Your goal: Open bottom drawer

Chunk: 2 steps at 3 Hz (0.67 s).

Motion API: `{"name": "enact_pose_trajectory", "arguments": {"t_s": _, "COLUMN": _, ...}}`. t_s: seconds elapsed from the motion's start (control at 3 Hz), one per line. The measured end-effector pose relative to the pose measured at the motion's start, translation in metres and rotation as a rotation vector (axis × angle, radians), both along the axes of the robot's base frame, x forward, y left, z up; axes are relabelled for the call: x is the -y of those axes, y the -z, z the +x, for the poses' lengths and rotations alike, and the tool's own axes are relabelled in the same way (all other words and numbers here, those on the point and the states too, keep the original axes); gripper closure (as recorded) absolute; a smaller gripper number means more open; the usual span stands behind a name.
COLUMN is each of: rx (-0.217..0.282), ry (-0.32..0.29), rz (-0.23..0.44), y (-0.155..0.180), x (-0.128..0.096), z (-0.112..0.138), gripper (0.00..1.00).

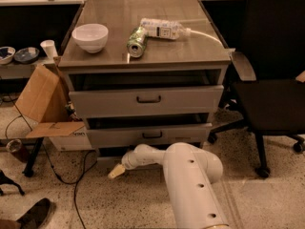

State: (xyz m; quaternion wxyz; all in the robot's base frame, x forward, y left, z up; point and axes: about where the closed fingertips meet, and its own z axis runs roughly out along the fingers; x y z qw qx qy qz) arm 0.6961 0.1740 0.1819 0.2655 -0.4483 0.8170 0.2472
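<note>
And there was the gripper (116, 172), down low near the floor, off at seven o'clock from the handle (152, 135) of the bottom drawer (119, 137) and well clear of it, with no contact on the cabinet (143, 67) at all. Open or closed? That couldn't be told from this angle, nor whether it had hold of anything; it showed only as a pale tip pointing out toward eight o'clock. The bottom drawer sat at the foot of the cabinet, the lowest grey front, directly under the mid drawer (109, 103). A dark slot along its top edge suggested it stood out a little already, though far from fully open by my reading.

Now the worry. The white arm (190, 185) sat right at six o'clock of that drawer front, elbow close in, so any pull could run the drawer straight into the forearm and stall. The handle was small and tucked beneath the jutting mid drawer, an easy one to miss or to clip from below on the way up. A black cord (75, 202) trailed over the floor at eight o'clock of the gripper, ready to snag. And up top a can (137, 41) lay on its side beside a bottle (159, 28) and a bowl (89, 36); one hard jolt to the cabinet could set it rolling
</note>
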Motion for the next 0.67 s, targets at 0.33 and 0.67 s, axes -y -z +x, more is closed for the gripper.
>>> {"name": "enact_pose_trajectory", "arguments": {"t_s": 0.33, "rx": -0.007, "ry": 0.0, "rz": -0.001, "y": -0.0055, "x": 0.0004, "z": -0.0006, "gripper": 0.0}}
{"name": "enact_pose_trajectory", "arguments": {"t_s": 0.67, "rx": -0.007, "ry": 0.0, "rz": -0.001, "y": -0.0082, "x": 0.0004, "z": -0.0006, "gripper": 0.0}}
